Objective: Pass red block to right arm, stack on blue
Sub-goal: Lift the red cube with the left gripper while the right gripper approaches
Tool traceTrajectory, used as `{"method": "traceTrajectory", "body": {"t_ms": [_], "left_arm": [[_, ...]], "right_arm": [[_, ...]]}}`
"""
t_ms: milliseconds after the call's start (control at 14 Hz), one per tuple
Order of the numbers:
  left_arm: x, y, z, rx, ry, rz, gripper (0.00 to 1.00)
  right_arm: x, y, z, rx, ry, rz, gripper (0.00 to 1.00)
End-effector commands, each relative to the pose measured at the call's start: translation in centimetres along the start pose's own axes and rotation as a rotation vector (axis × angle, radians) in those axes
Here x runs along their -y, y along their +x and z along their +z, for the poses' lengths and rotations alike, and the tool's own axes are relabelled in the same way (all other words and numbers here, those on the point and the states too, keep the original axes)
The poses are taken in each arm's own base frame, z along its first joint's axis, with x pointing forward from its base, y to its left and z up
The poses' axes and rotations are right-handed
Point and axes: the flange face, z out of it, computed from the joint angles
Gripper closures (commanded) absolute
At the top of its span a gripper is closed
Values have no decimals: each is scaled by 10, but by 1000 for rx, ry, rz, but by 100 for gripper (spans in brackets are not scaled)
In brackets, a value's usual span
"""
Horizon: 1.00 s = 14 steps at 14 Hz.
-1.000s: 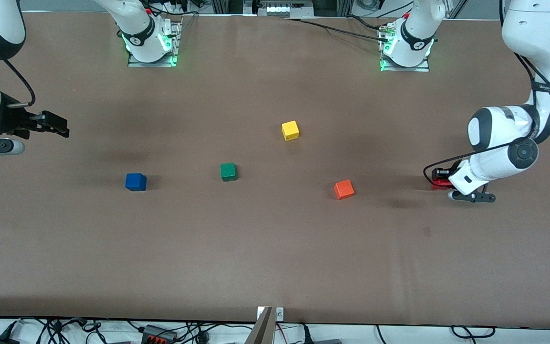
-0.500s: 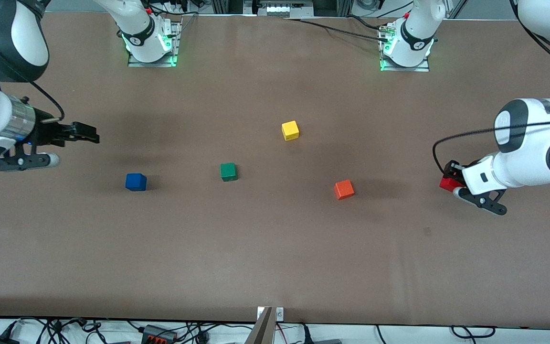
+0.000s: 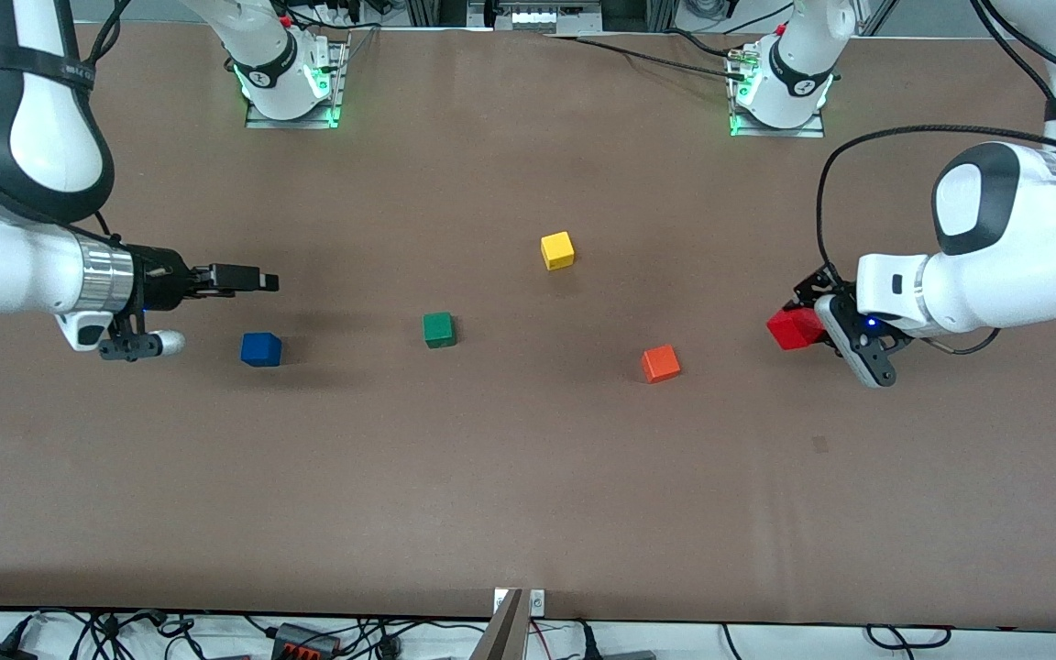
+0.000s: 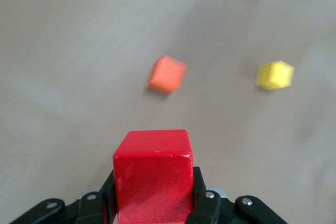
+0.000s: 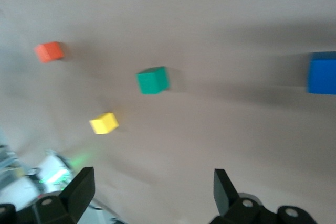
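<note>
The left gripper point(image 3: 808, 321) is clamped on the red block point(image 3: 791, 328), holding it in the air over the left arm's end of the table point(image 3: 528, 477), near the orange cube point(image 3: 661, 363). The right gripper point(image 3: 248, 278) hangs empty with jaws wide, high above the table. This looks like the carry toward the handover; next, I'd say, both arms must meet mid-table, with the red block's free faces offered to the right gripper.
</note>
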Motion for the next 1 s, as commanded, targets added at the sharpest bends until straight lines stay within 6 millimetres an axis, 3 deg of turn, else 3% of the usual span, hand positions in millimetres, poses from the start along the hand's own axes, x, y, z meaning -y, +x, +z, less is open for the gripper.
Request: {"method": "traceTrajectory", "body": {"t_ms": [0, 143, 357, 571, 714, 929], "left_arm": [[-31, 25, 8, -113, -125, 210, 93], [-54, 52, 21, -210, -193, 308, 93], [-86, 94, 40, -353, -194, 472, 93], [-98, 128, 73, -604, -204, 609, 94], [-102, 144, 97, -780, -166, 647, 95], [-127, 167, 125, -961, -126, 635, 95]], "right_arm": [[-2, 9, 4, 10, 174, 42, 0], [-8, 17, 15, 48, 312, 49, 0], [-39, 35, 42, 136, 593, 57, 0], [-61, 47, 66, 180, 766, 41, 0], [-55, 50, 74, 181, 818, 25, 0], [-23, 51, 85, 193, 867, -4, 0]]}}
